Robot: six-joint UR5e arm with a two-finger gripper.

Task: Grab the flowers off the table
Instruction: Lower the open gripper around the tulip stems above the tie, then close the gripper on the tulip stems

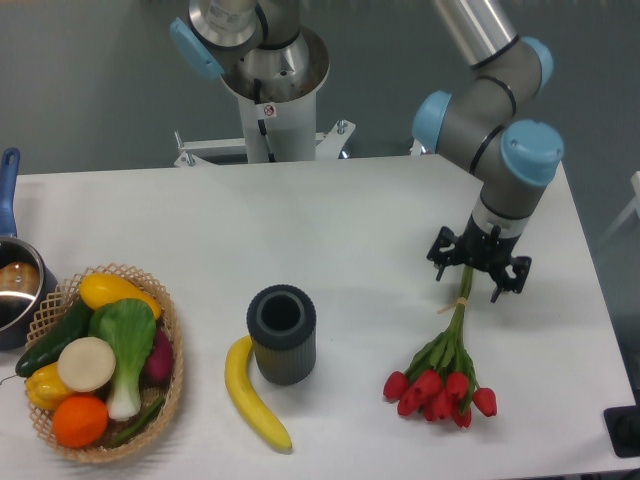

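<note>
Nearest the lens, below the gripper (479,271): red heads of the flowers (441,372) fanned toward the front edge of the table (340,215), stems running straight up toward the fingers. Lying flat, loose, not lifted. Pale band around the stems just below the fingertips, stem tips hidden under the tool. Good reason for that line-up, probably: thin bundled stems give two fingers something to close across, heads stay out of the squeeze.

Gripper itself: spread wide, one finger each side of the upper stems, nothing clamped. Whether the tips touch the tabletop, cannot tell from this angle. Judged stage: straddling, close not yet made.

Room around it: bare white surface to the gripper's camera-left, plenty. To camera-right, table edge near; a sideways slide that way risks pushing the bunch toward the drop. Straight up looks free.

Further off, well to camera-left and lower: dark ribbed cup (282,334), upright, with a banana (252,393) just beside it. Well apart from the bunch, no obstacle to a vertical lift.

Far camera-left: wicker basket (171,330) piled with toy produce, and a pot (17,286) at the table's end, half out of view.

Farthest back, well to camera-left of the gripper: arm's base pedestal (272,100) beyond the rear edge.
</note>
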